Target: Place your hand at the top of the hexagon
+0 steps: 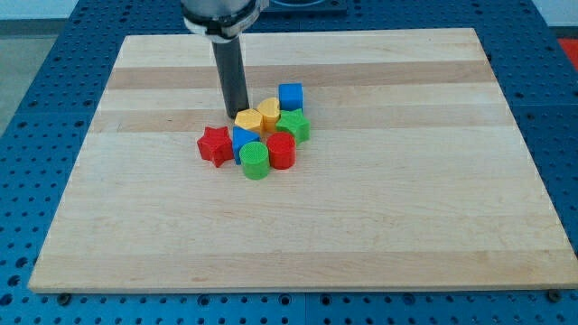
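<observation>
A yellow hexagon block (248, 120) sits in a tight cluster near the middle of the wooden board (361, 226). My tip (237, 113) is down on the board just at the hexagon's upper left edge, touching or nearly touching it. Next to the hexagon on its right is a yellow heart block (269, 111). A blue cube (290, 96) lies toward the view's top right of the cluster. A green star block (293, 125) is at the right. A red star block (215, 144) is at the left, with a blue block (242, 140) beside it. A green cylinder (255, 160) and a red cylinder (281, 150) sit at the bottom.
The board lies on a blue perforated table (36, 108). The arm's dark rod (230, 72) comes down from the view's top above the cluster.
</observation>
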{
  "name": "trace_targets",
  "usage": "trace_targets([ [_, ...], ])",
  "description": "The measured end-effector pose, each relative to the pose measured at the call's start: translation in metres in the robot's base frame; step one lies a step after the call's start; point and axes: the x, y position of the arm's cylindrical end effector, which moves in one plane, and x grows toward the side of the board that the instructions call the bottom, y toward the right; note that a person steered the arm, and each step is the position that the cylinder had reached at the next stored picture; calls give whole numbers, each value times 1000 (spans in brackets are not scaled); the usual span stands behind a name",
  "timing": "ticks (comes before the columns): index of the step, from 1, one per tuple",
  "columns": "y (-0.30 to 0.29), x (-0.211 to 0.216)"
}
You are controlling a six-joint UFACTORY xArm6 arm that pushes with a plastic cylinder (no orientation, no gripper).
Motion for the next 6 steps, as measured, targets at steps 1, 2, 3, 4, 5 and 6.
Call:
trace_targets([
  [1, 27, 7],
  [2, 50, 7],
  [3, 63, 6],
  [4, 73, -6],
  [5, 74, -19],
  [6, 75, -27],
])
